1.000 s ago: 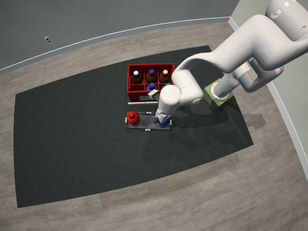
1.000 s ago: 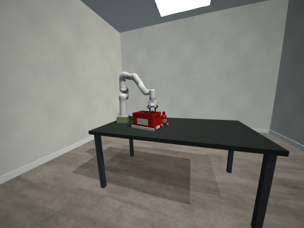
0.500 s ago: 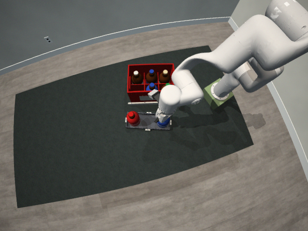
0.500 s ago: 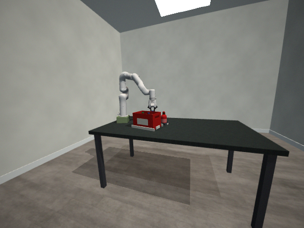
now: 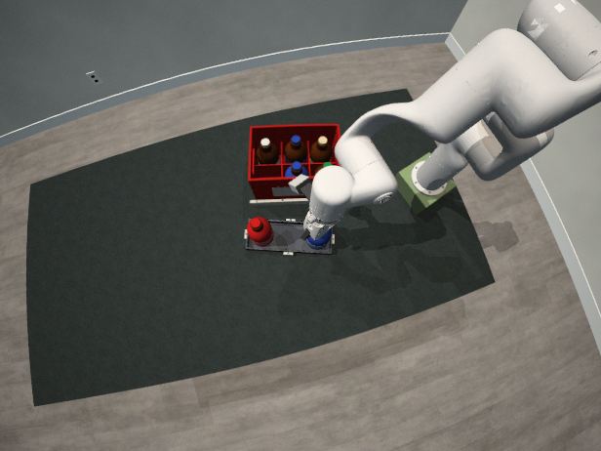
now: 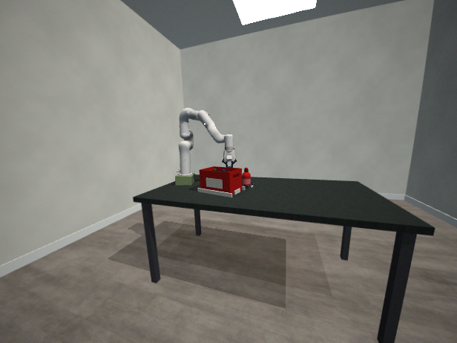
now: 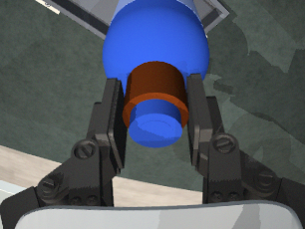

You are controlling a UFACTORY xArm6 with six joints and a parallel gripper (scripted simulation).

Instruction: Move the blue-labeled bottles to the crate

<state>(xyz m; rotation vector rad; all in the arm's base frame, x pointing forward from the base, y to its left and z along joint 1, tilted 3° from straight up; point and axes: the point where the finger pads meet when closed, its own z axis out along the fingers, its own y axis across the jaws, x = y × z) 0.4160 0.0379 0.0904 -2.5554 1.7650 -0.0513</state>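
The blue bottle [image 5: 319,242] [image 6: 229,167] [image 7: 155,40] stands on the tray [image 5: 289,241] [image 6: 252,184] [image 7: 92,19], its neck between the part-open gripper's [image 5: 316,237] [image 6: 229,165] [image 7: 154,80] pads — close on both sides — though I can't tell whether they grip.

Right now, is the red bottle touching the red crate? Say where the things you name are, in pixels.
Apart: the top view shows dark table and a pale strip between the red bottle [image 5: 260,231] [image 6: 246,178] and the red crate [image 5: 261,189] [image 6: 227,182].
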